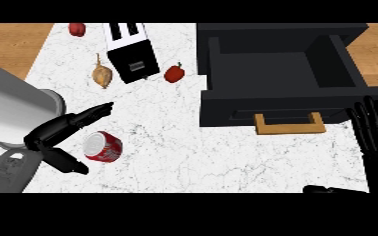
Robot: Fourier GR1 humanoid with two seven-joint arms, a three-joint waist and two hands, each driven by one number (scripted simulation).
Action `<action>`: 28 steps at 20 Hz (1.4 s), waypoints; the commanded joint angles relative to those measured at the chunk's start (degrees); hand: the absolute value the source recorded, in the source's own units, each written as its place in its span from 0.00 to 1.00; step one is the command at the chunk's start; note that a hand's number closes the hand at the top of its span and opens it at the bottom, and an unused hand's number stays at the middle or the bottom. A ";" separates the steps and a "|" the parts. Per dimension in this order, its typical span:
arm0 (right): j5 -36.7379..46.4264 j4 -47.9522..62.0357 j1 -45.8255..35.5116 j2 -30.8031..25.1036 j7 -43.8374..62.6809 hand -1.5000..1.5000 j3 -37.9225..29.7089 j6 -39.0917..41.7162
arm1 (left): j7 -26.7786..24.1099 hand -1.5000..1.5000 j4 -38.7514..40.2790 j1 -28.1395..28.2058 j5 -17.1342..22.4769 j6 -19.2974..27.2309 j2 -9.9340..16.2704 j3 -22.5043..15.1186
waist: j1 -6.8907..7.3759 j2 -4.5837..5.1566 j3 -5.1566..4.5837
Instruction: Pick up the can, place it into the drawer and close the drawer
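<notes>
Red can [102, 147] – label unreadable – between open left hand's [55, 132] fingers and thumb.

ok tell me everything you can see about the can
The can is red with pale markings and a silvery metal end facing up toward the view. It sits on the white marbled counter, left of the open black drawer. The left hand brackets it, fingers straight above it and thumb below; whether they touch it cannot be told.
</notes>
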 commanded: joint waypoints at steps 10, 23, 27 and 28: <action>-1.05 -5.47 -0.65 0.00 4.63 0.00 0.23 -0.51 | -17.10 0.00 15.69 -5.62 -1.95 -4.44 0.20 -7.84 | -0.47 0.01 -0.02; -1.81 -2.80 1.97 -0.64 1.29 0.00 -1.47 1.82 | -22.43 0.00 25.14 -10.37 -3.30 0.65 -4.26 -13.04 | -0.20 -0.01 0.08; 0.60 -2.87 -0.46 0.91 3.60 0.00 0.12 -0.90 | -22.41 0.00 26.76 -12.00 -3.26 1.23 -5.27 -14.03 | 0.28 0.11 0.04; 0.04 -3.73 0.89 1.61 2.91 0.00 0.14 -0.77 | -23.46 0.00 26.21 -11.31 -4.25 2.32 -5.30 -15.14 | 0.22 -0.02 0.06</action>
